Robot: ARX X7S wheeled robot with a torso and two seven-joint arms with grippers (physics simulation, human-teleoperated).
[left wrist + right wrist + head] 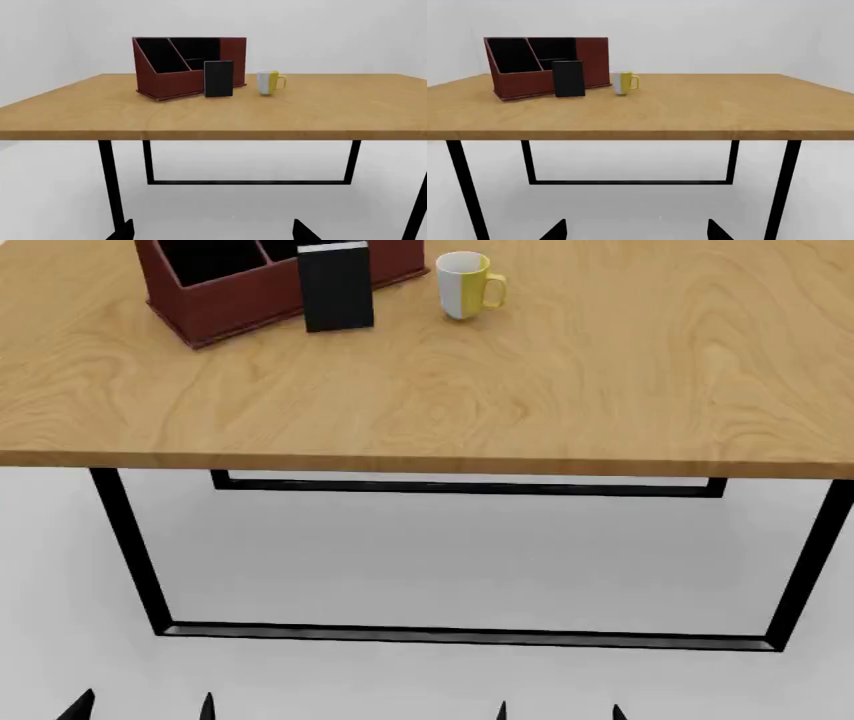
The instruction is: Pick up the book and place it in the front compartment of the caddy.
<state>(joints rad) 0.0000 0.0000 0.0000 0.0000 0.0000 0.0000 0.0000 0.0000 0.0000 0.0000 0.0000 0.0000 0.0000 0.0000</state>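
Both my end effectors, left (pixel 140 706) and right (pixel 558 710), hang low before the desk (pixel 534 390), fingertips spread wide, holding nothing. My head and wrist views reveal the caddy's (pixel 175 75) black compartments. The book (pixel 334 287) stands upright against its front, far off, beside a mug (pixel 466 285).

one table (pixel 534 390), one caddy (pixel 220 300), one book (pixel 334 287), one mug (pixel 463 285), two hands.

Tabletop (pixel 561 380): smooth grained wood.
Caddy (pixel 220 302): dark red leather-look.
Book (pixel 335 288): matt black.
Mug (pixel 463 286): glossy.
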